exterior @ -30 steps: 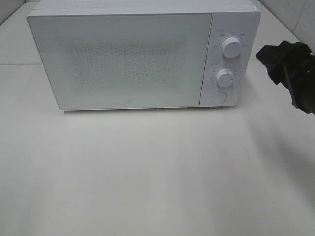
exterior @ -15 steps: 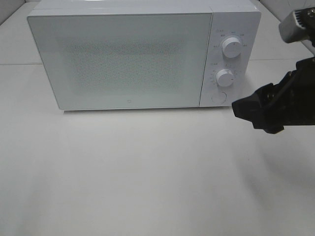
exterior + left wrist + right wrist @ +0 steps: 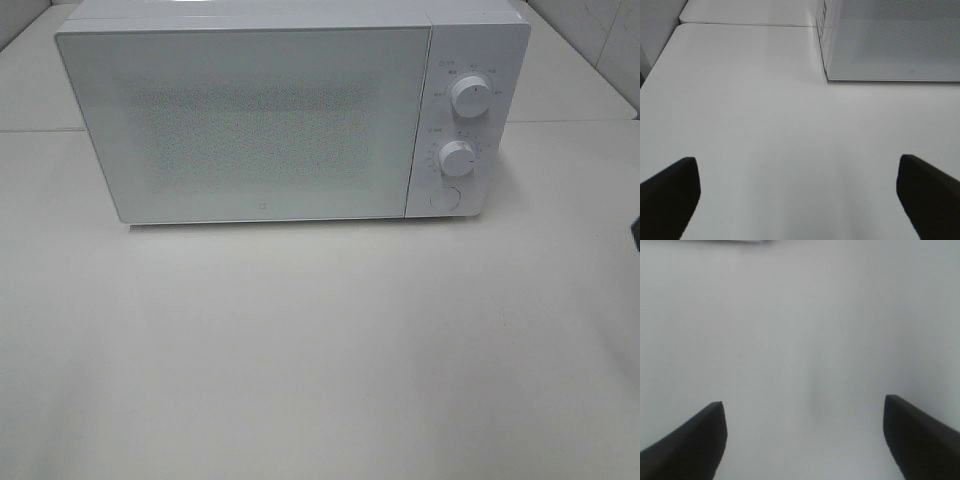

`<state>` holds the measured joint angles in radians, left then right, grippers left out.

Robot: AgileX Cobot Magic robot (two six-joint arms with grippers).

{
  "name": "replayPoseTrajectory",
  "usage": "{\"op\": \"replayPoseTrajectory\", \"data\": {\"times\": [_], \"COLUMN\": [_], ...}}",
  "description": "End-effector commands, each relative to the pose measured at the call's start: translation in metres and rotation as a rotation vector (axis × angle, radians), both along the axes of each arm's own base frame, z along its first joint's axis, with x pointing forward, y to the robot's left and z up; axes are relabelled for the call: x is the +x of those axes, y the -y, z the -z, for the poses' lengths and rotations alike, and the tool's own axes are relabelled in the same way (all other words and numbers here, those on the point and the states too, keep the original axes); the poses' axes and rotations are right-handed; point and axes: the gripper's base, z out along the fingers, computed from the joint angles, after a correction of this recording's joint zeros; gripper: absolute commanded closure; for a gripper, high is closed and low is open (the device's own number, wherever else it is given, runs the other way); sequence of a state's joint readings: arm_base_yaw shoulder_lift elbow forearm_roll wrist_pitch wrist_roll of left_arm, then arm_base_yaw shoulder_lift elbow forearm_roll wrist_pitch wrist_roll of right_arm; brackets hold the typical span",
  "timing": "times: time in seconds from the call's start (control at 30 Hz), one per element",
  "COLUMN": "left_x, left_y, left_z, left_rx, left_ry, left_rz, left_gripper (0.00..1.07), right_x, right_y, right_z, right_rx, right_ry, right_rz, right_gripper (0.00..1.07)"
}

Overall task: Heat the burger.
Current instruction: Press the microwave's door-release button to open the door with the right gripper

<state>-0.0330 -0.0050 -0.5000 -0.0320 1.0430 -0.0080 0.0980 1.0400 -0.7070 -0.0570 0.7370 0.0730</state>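
Of the left gripper [image 3: 800, 200] only two fingers [image 3: 670, 192] are seen. They are matte black and wedge-shaped, with slanted edges and blunt corners. The fingers [image 3: 920, 437] of the right gripper [image 3: 802, 437] are shown the same, black and smooth. At the right edge of the high view, a small black sliver of the right arm [image 3: 637, 232] is seen.

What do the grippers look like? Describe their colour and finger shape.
Only the fingers show. The left gripper has two plain matte black fingers with blunt, angled tips. The right gripper has matching black fingers. No cables or markings are visible in the wrist views.
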Motion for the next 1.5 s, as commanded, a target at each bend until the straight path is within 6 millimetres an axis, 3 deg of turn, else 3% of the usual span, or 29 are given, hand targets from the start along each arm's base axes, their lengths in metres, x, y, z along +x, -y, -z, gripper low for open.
{"op": "replayPoseTrajectory", "data": {"times": [0.03, 0.2, 0.27, 0.43, 0.47, 0.8, 1.0, 1.27, 1.5], "left_x": [-0.002, -0.002, -0.002, -0.002, -0.002, -0.002, -0.002, -0.002, -0.002], "left_y": [0.0, 0.0, 0.0, 0.0, 0.0, 0.0, 0.0, 0.0, 0.0], "left_z": [0.0, 0.0, 0.0, 0.0, 0.0, 0.0, 0.0, 0.0, 0.0], "left_rx": [-0.007, -0.007, -0.007, -0.007, -0.007, -0.007, -0.007, -0.007, -0.007], "left_ry": [0.023, 0.023, 0.023, 0.023, 0.023, 0.023, 0.023, 0.023, 0.023], "left_rz": [-0.003, -0.003, -0.003, -0.003, -0.003, -0.003, -0.003, -0.003, -0.003], "left_gripper": [0.06, 0.06, 0.06, 0.06, 0.06, 0.06, 0.06, 0.06, 0.06], "right_x": [-0.007, -0.03, -0.049, -0.075, -0.09, -0.144, -0.161, -0.17, -0.179], "right_y": [0.013, 0.031, 0.037, 0.032, 0.029, 0.016, 0.014, 0.01, 0.01], "right_z": [-0.002, -0.011, -0.019, -0.023, -0.022, -0.01, -0.005, -0.005, -0.006], "right_rx": [0.012, -0.023, -0.047, -0.048, -0.036, -0.022, -0.025, -0.005, -0.005], "right_ry": [-0.055, -0.087, -0.077, -0.007, 0.037, 0.247, 0.314, 0.371, 0.434], "right_rz": [0.091, 0.139, 0.149, 0.143, 0.14, 0.086, 0.076, -0.056, -0.07], "right_gripper": [0.2, 0.2, 0.2, 0.2, 0.2, 0.2, 0.2, 0.2, 0.2]}}
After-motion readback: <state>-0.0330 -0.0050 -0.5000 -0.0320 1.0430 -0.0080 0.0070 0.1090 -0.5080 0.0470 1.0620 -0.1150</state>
